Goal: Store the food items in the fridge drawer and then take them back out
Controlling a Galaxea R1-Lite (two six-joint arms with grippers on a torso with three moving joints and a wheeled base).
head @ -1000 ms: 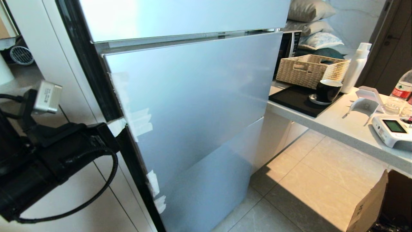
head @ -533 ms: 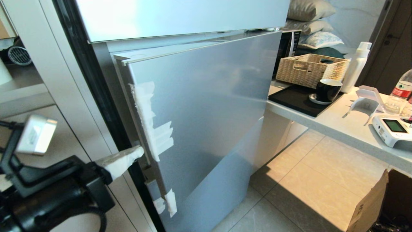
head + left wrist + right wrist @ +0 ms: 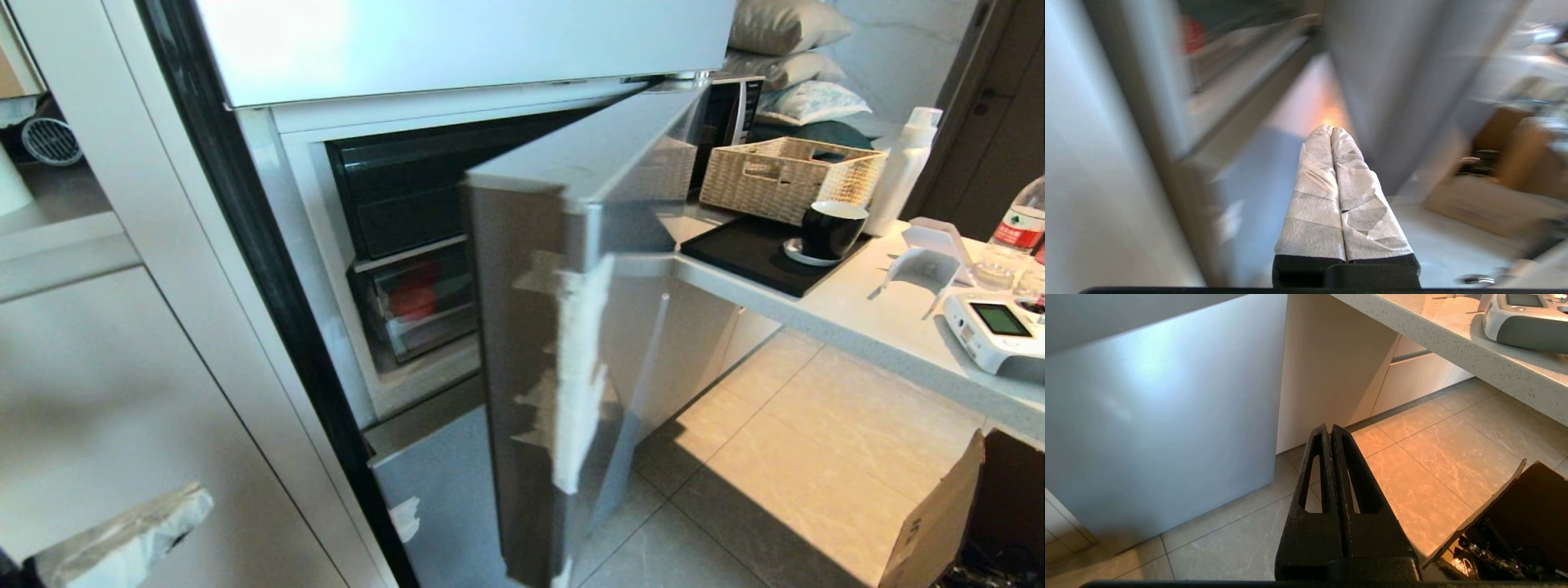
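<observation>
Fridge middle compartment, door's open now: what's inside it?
Behind the open door, a dark upper bin and below it a clear drawer holding something red. The door hides the compartment's right part; the drawer's other contents can't be made out.

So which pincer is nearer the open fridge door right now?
Left. The left pincer points at the gap beside the fridge door, off its open edge; the right pincer hangs lower, over floor tiles.
</observation>
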